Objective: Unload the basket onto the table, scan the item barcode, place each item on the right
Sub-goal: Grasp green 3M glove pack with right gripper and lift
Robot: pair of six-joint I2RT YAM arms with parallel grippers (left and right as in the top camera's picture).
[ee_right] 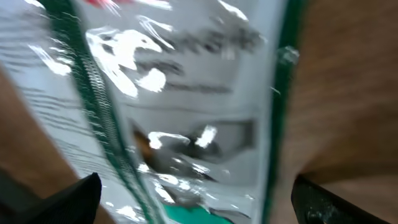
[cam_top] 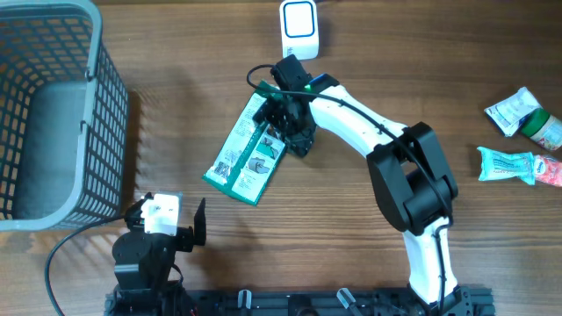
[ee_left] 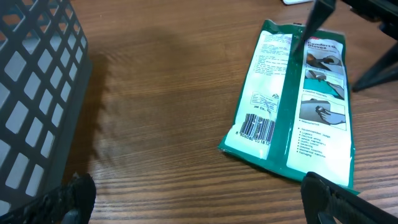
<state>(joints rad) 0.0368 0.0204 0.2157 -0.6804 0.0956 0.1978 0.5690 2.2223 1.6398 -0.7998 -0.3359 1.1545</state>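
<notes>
Looking from overhead, my right gripper [cam_top: 285, 123] hangs open over the packet [cam_top: 239, 165], which lies mid-table, near the scanner [cam_top: 299, 29] at the far edge. My left gripper [cam_top: 167, 219] sits open at the near edge beside the basket [cam_top: 53, 114]. Left wrist: the barcode [ee_left: 258, 127] faces up. Right wrist: the blurred packet lies between my spread fingers [ee_right: 74, 199].

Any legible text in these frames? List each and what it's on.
Little can be read.
green-and-white package: "Comfort" and "Gloves" in the heading; smaller print too small.
barcode near the package's corner: bars clear, digits beneath blurred.
Right wrist view, same package: print smeared by blur and glare.
packets at the right edge of the overhead view: too small.
</notes>
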